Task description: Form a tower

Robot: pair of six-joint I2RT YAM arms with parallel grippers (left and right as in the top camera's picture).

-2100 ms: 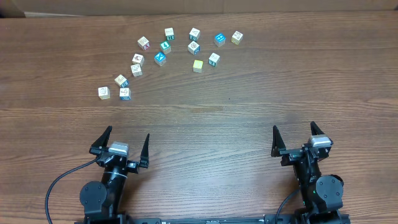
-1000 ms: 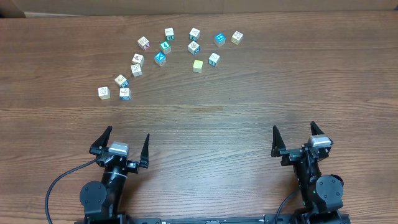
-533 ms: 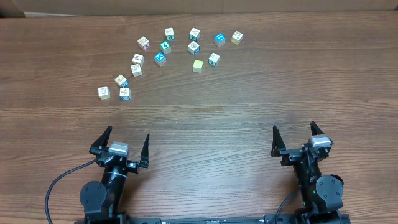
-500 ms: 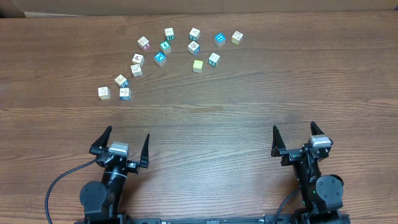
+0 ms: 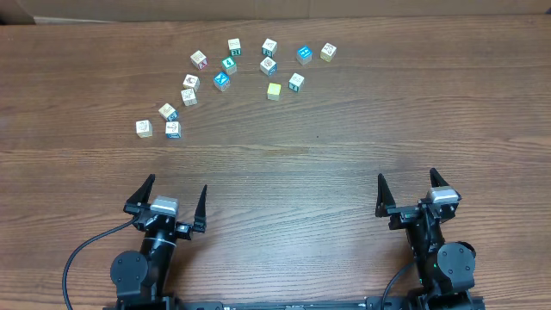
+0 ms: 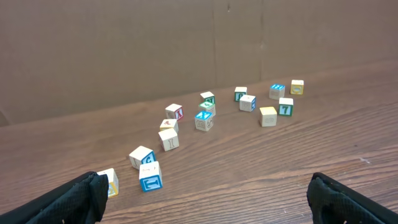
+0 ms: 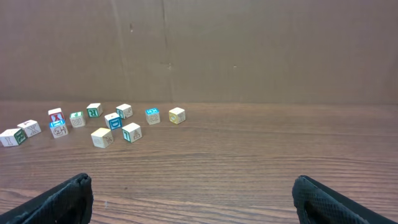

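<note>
No tower is in view; several small wooden picture cubes lie singly in a loose arc at the far left of the table (image 5: 344, 138). Among them are a yellow-green cube (image 5: 274, 89) (image 6: 268, 116) (image 7: 102, 137), a blue cube (image 5: 221, 80) (image 6: 203, 116) and a white-faced cube (image 5: 144, 127). My left gripper (image 5: 178, 182) (image 6: 205, 186) stands open at the near edge, well short of the closest cube (image 5: 172, 129) (image 6: 150, 177). My right gripper (image 5: 406, 174) (image 7: 191, 183) is open too, over bare wood, far right of the cubes. Nothing is between either pair of fingers.
A brown cardboard wall (image 6: 186, 50) (image 7: 249, 50) closes off the back of the table. A black cable (image 5: 82, 250) loops out from the left arm's base at the near edge.
</note>
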